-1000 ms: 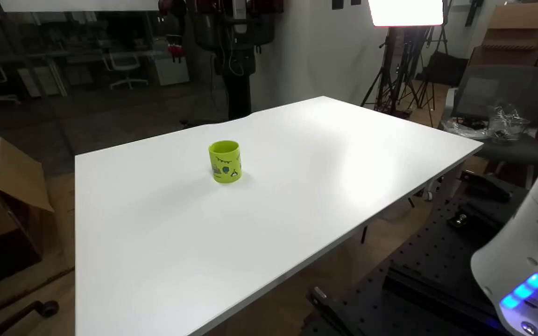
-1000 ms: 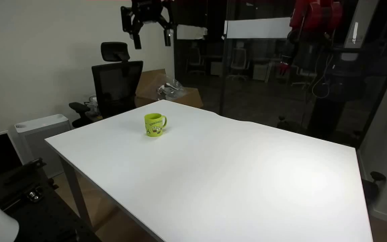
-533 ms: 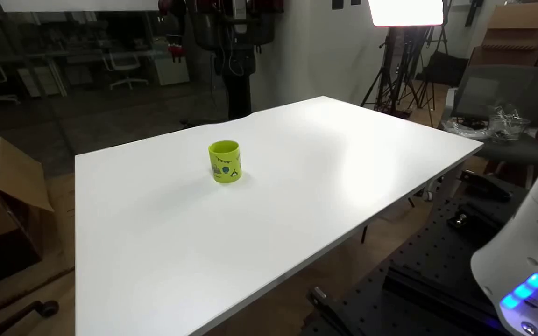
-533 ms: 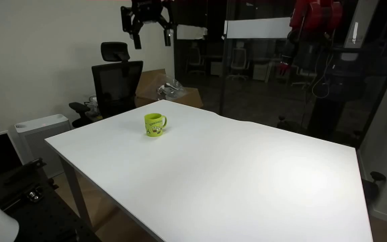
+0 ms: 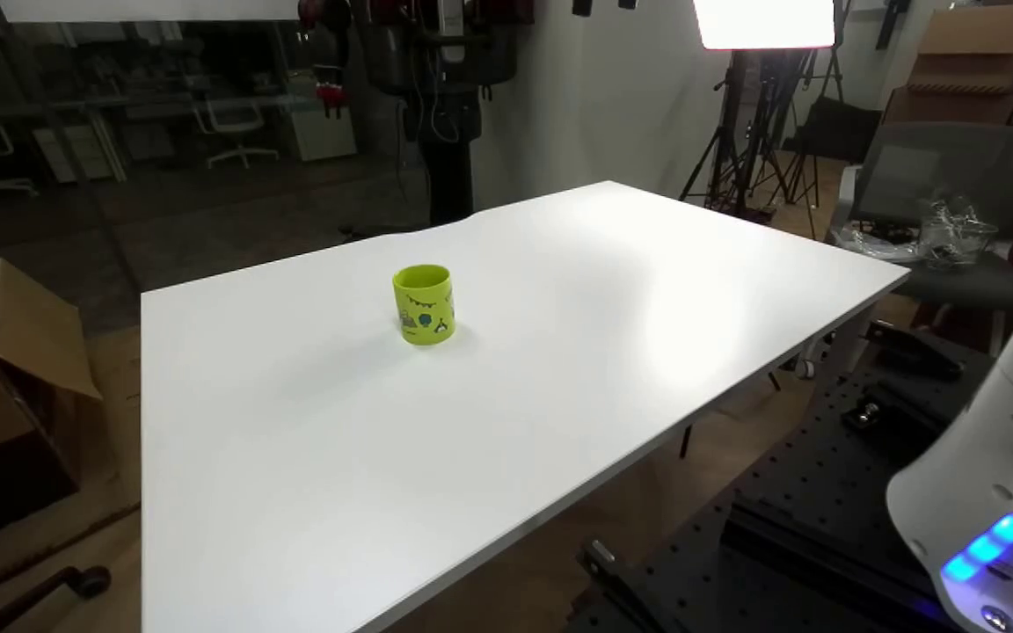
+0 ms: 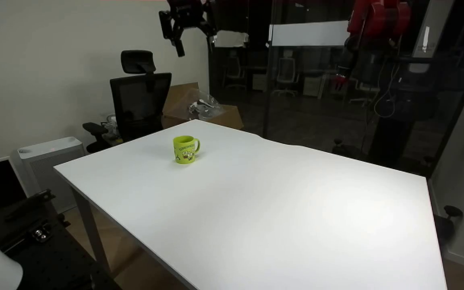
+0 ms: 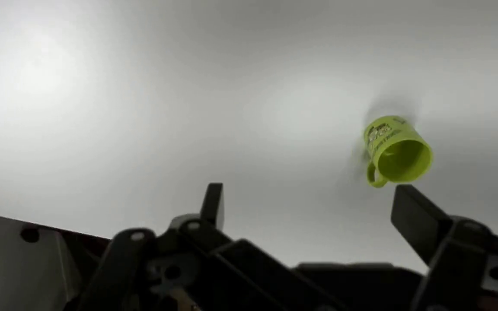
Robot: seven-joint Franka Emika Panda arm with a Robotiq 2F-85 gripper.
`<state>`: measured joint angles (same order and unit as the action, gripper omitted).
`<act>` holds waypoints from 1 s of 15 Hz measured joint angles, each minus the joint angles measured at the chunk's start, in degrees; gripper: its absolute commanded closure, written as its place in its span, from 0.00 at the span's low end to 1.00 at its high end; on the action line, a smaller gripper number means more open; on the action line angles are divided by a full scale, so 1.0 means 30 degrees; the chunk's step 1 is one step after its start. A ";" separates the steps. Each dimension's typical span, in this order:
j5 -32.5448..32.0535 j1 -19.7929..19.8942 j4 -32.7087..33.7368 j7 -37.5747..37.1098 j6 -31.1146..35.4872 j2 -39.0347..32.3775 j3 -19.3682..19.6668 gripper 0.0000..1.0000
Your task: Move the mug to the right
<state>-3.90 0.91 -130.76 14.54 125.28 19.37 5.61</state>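
In both exterior views, a lime mug [image 5: 425,308] stands upright on a white table [image 6: 296,209], the gripper [image 6: 195,48] high above. In the wrist view its fingers [image 7: 417,220] spread wide, holding nothing; the mug lies beyond the one at picture right, so a shift that way seems needed.

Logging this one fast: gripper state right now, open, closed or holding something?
Gripper: open, jaws wide apart, holding nothing; the lime mug stands upright on the white table.
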 measured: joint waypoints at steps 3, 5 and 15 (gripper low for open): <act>0.2359 -0.0309 0.0266 -0.1313 0.3945 -0.2200 -0.0270 0.00; 0.4809 -0.0785 0.0977 -0.1563 0.4939 -0.4402 -0.0569 0.00; 0.5835 -0.0999 0.2248 -0.1633 0.5185 -0.7509 -0.1641 0.00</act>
<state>13.61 -2.09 -124.02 9.65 140.84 -3.16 0.69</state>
